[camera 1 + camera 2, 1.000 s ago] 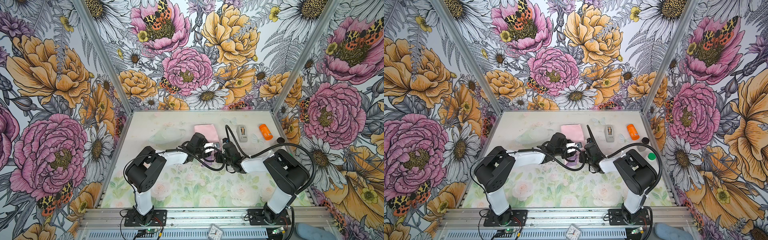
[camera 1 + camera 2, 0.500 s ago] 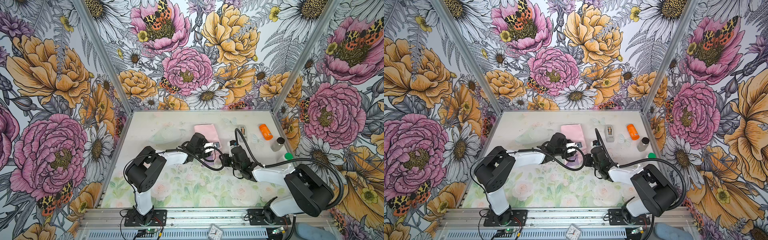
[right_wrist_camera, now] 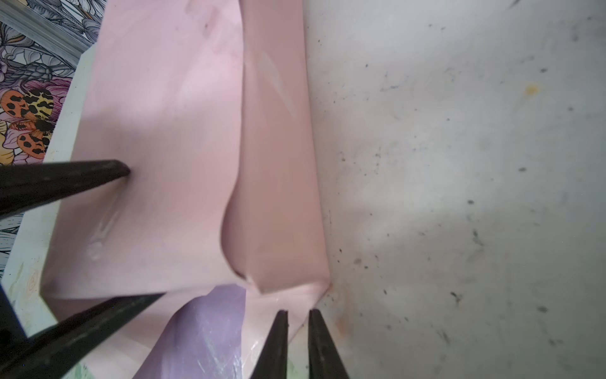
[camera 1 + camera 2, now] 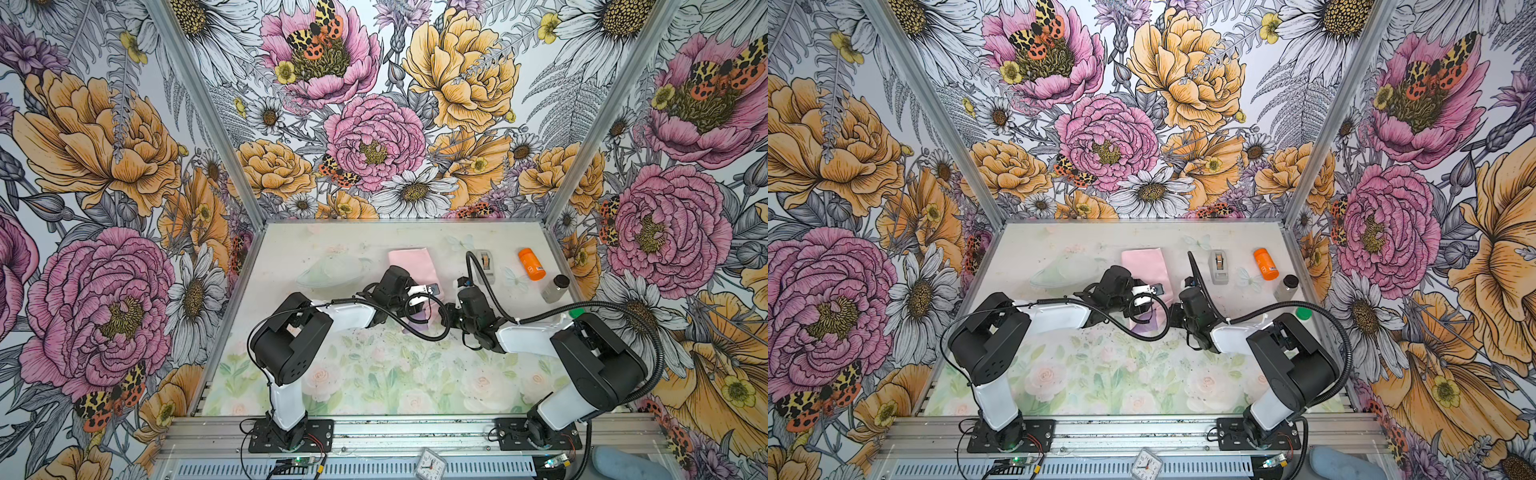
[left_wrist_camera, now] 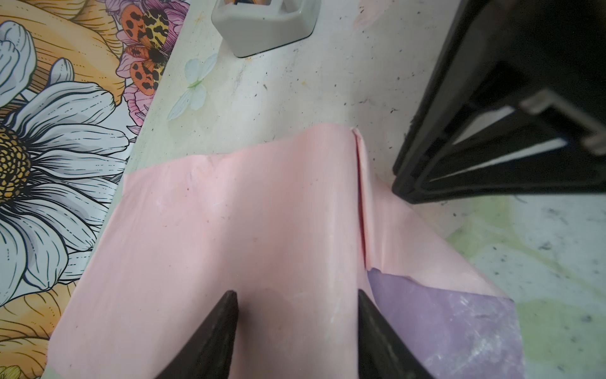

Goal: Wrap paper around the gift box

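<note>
Both top views: the paper [image 4: 409, 266] [image 4: 1144, 264], pink face up, lies at 12 o'clock of the table [image 4: 374, 365] centre, draped over a boxy lump. The gift box itself is hidden under it. The left hand [image 4: 423, 302] is on the paper's 6 o'clock end, and the right hand [image 4: 445, 311] is just at its 4 o'clock corner. The tape dispenser [image 4: 484, 266], orange bottle [image 4: 531, 264] and clear bottle [image 4: 555, 289] sit out at 3 o'clock of the paper, apart from it. Left wrist: the left hand [image 5: 295, 295] is spread, both tips resting on the pink paper. A lilac patch [image 5: 442, 321] shows beside one tip. Right wrist: the right hand [image 3: 296, 315] has its tips nearly together, closing at a low pink flap of the paper at the lump's corner, down by the table. The left hand's fingers [image 3: 98, 170] are spread over the wrapped top.
</note>
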You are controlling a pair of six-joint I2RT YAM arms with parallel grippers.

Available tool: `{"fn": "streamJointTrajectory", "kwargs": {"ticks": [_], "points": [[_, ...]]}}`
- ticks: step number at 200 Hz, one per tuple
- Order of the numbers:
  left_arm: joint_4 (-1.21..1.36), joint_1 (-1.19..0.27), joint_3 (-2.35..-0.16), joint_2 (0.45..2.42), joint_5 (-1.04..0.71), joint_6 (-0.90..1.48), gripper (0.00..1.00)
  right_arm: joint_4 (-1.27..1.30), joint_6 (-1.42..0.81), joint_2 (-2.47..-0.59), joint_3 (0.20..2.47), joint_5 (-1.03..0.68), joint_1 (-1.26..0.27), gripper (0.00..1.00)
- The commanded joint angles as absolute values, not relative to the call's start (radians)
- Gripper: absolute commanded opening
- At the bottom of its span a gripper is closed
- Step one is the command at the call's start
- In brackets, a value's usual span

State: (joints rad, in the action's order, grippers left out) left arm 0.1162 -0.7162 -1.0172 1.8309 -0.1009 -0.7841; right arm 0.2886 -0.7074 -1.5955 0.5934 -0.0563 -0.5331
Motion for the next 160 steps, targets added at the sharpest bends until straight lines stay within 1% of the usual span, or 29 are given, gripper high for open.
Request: {"fn": "streamJointTrajectory", "kwargs": {"ticks": [1,98,140,160], "points": [[0.099,-0.721,-0.992,1.859,-0.149,-0.761,0.56,0.335,-0.705,-1.629,0.633,-0.069,-0.545,0.14],[0.111,-0.720,-0.986,1.863,-0.159,-0.752,0.56,0.362,-0.707,-1.728,0.647,-0.083,-0.558,0.12],[0.119,-0.719,-0.986,1.861,-0.161,-0.743,0.56,0.370,-0.725,-1.679,0.570,-0.096,-0.579,0.11],[0.127,-0.720,-0.990,1.844,-0.173,-0.717,0.56,0.369,-0.736,-1.621,0.523,-0.108,-0.589,0.11]]}}
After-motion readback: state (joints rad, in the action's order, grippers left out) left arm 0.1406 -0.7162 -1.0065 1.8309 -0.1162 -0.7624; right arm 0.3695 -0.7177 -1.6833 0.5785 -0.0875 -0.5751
